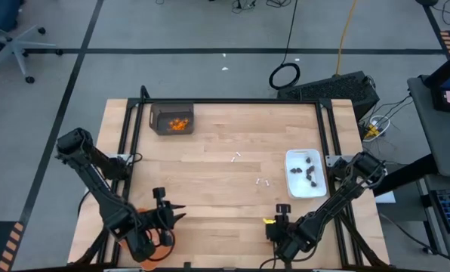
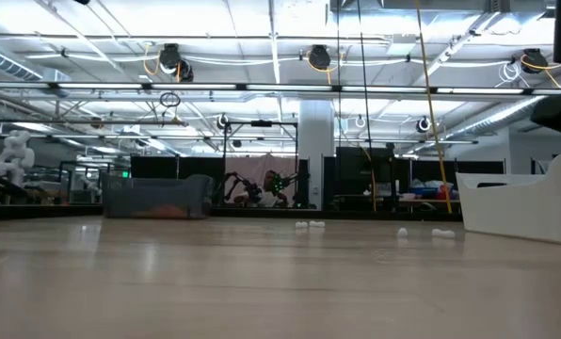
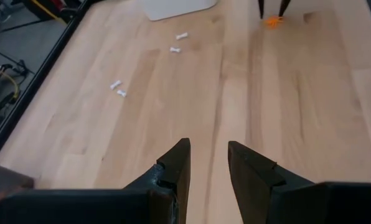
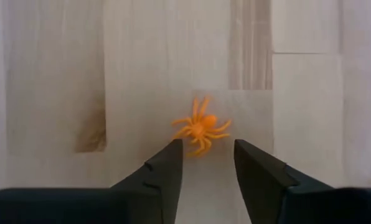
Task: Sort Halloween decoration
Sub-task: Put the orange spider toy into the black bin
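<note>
An orange spider (image 4: 201,127) lies on the wooden table just past the tips of my right gripper (image 4: 207,152). That gripper is open, points steeply down near the table's front edge (image 1: 279,217), and has one finger on each side of the spider without touching it. My left gripper (image 3: 208,155) hangs open and empty over bare wood at the front left (image 1: 180,216). Small white sticks (image 1: 261,181) lie loose mid-table. The grey tray (image 1: 172,119) holds orange bits, and the white dish (image 1: 306,172) holds dark bits.
The tray stands at the far left and the dish at the right edge. One more white stick (image 1: 236,158) lies near the table's centre. Black frame rails (image 1: 127,136) run along the left and right sides. Bare wood lies between the two grippers.
</note>
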### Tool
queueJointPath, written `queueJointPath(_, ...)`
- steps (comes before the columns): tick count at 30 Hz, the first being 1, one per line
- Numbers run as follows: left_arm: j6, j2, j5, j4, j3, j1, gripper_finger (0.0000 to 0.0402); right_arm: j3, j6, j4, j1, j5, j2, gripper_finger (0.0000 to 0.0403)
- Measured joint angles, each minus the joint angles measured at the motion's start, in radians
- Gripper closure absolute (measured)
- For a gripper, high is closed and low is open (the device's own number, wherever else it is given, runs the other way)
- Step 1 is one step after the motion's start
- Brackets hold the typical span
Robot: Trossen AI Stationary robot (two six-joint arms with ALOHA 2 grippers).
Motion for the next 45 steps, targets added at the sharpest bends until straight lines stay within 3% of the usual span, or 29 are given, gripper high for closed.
queueJointPath(5, 0.004, 0.0, 0.0, 0.0, 0.0, 0.021, 0.0295, 0.004, -0.026, 0.022, -0.015, -0.038, 0.02, 0.0303)
queueJointPath(13, 0.024, 0.0, 0.0, 0.004, -0.001, 0.034, 0.0295, 0.003, -0.035, 0.039, -0.02, -0.037, 0.024, 0.0396)
queueJointPath(19, 0.037, 0.0, -0.03, 0.05, -0.001, 0.034, 0.0295, -0.003, -0.063, 0.089, -0.019, 0.024, 0.023, 0.0402)
queueJointPath(25, 0.127, 0.0, -0.054, 0.159, -0.003, 0.04, 0.0295, -0.004, -0.089, 0.199, -0.028, 0.229, 0.013, 0.0403)
queueJointPath(27, 0.157, 0.0, -0.058, 0.182, -0.004, 0.042, 0.0295, -0.003, -0.112, 0.248, -0.032, 0.254, 0.013, 0.0403)
queueJointPath(34, 0.176, 0.024, -0.057, 0.212, -0.004, 0.047, 0.0295, -0.003, -0.158, 0.306, -0.079, 0.249, 0.013, 0.0403)
queueJointPath(37, 0.176, 0.052, -0.052, 0.212, -0.005, 0.047, 0.0295, -0.002, -0.167, 0.331, -0.097, 0.174, 0.013, 0.0399)
queueJointPath(45, 0.175, 0.102, -0.052, 0.213, -0.005, 0.048, 0.0295, -0.001, -0.164, 0.353, -0.125, 0.088, 0.022, 0.0323)
